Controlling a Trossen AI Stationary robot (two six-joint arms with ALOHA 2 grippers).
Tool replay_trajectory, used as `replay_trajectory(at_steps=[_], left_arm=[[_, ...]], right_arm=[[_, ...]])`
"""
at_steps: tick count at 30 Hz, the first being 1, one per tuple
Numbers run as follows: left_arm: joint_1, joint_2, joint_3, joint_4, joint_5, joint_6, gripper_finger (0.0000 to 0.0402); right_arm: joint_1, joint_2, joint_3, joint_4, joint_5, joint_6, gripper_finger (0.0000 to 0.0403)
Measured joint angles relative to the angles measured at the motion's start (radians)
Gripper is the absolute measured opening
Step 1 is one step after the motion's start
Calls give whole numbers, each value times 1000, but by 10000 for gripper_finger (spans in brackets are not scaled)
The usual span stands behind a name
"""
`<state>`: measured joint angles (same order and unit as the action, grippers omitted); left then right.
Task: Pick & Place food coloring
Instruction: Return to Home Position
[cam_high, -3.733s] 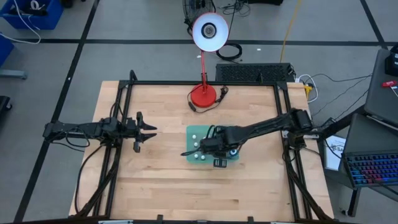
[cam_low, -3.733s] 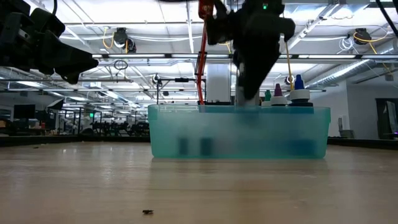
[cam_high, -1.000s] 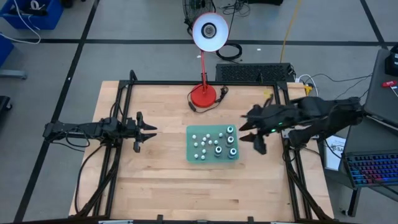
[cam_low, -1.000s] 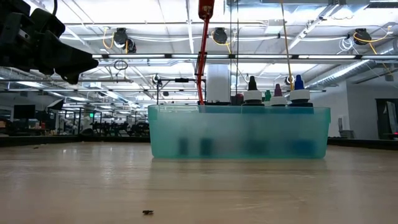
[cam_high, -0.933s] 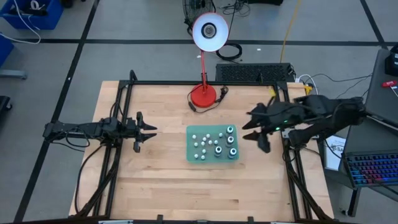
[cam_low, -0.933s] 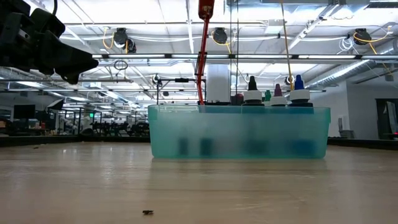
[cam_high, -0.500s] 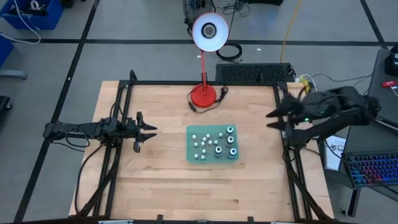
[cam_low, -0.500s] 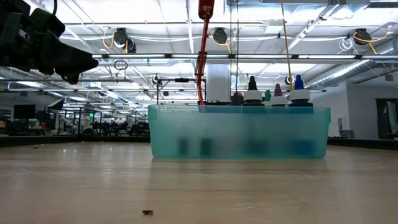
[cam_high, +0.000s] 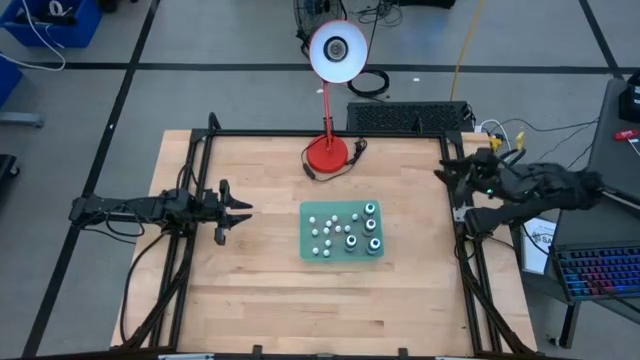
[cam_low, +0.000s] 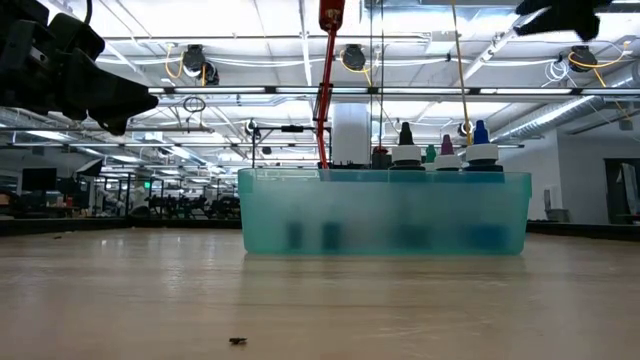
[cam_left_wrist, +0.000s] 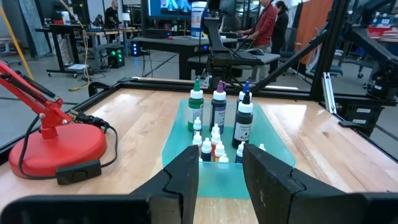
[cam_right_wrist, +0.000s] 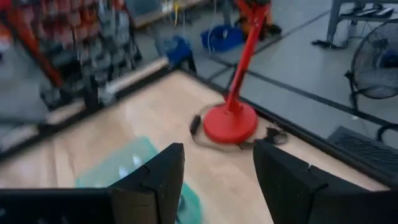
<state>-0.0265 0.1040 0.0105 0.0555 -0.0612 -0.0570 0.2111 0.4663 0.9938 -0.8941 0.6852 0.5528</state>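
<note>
1. Since half a second ago, finds the right gripper (cam_high: 450, 185) drawn farther back from the bin, now over the right rim of the pale wooden table (cam_high: 260, 290), beside the black frame post.
2. Shows its two dark fingers (cam_right_wrist: 152, 186) spread wide in the right wrist view, released, with nothing between them.
3. Puts all the food coloring (cam_high: 345, 230) inside the translucent green plastic bin (cam_high: 304, 245), set on the table a little right of centre and well apart from both grippers.
4. Groups the four taller pale bottles with dark caps (cam_high: 375, 243) toward the bin's right side in the high view, and the tiny white-topped bottles (cam_high: 314, 221) toward its left side.
5. Picks out, in the left wrist view, a green-capped bottle (cam_left_wrist: 196, 109), a purple-capped bottle (cam_left_wrist: 218, 112) and a black-capped bottle (cam_left_wrist: 244, 121) standing upright, with the small ones clustered on the side nearer the left arm.
6. Catches black, purple and blue caps rising above the bin's rim in the low view.
7. Leaves the left gripper (cam_high: 235, 215) where it was, over the left part of the table, pointed at the bin, fingers (cam_left_wrist: 180, 180) parted and empty.
8. Sets the red-based desk lamp with a white shade (cam_high: 327, 153) near the far edge, behind the bin and apart from it.
</note>
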Motion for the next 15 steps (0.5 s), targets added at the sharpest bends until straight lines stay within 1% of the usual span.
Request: replay_trajectory(at_steps=[2,6,9,12,15], left_arm=[[0,0,0,0,0,0,127],[0,0,0,0,0,0,127],[0,0,0,0,0,0,127],[0,0,0,0,0,0,127],[0,0,0,0,0,0,127]], right_arm=[[0,-49,-110,134,20,6,182],[0,-103,-307,466,19,-49,178],[0,-120,-413,663,19,-147,174],[0,-136,-482,767,20,-288,172],[0,-167,-507,775,21,-327,173]])
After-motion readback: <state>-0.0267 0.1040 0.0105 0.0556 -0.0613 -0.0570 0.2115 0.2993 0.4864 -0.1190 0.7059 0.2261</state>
